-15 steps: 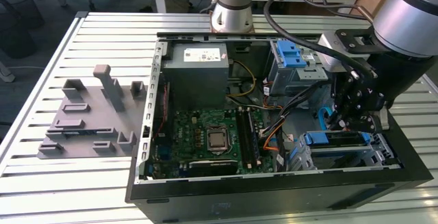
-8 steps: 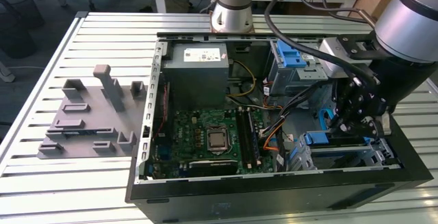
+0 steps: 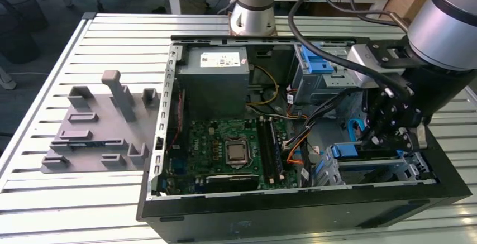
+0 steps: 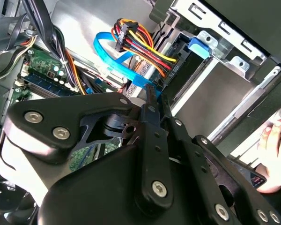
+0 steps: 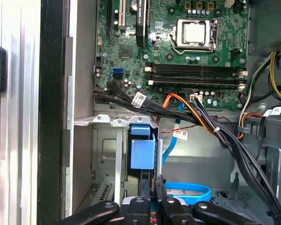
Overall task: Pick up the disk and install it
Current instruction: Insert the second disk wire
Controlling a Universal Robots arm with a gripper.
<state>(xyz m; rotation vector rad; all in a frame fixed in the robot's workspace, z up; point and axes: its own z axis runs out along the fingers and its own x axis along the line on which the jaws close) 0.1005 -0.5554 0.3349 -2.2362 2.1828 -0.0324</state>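
One disk (image 5: 143, 152), one gripper (image 5: 152, 185)

Worktop (image 3: 60, 60): slatted metal, pale, satin sheen. Computer case (image 3: 298, 213) on worktop: matt black outer panels, bare grey sheet metal inside. Motherboard (image 3: 223, 143) inside case: green, glossy chips. Fixture block (image 3: 97, 127) beside case: matt grey plastic. Disk (image 5: 143, 152) in case's drive cage: smooth blue plastic carrier. Gripper (image 5: 152, 197) links above disk: matt black metal, bright screw heads. Cables (image 4: 140, 42) near cage: glossy coloured plastic sheathing.
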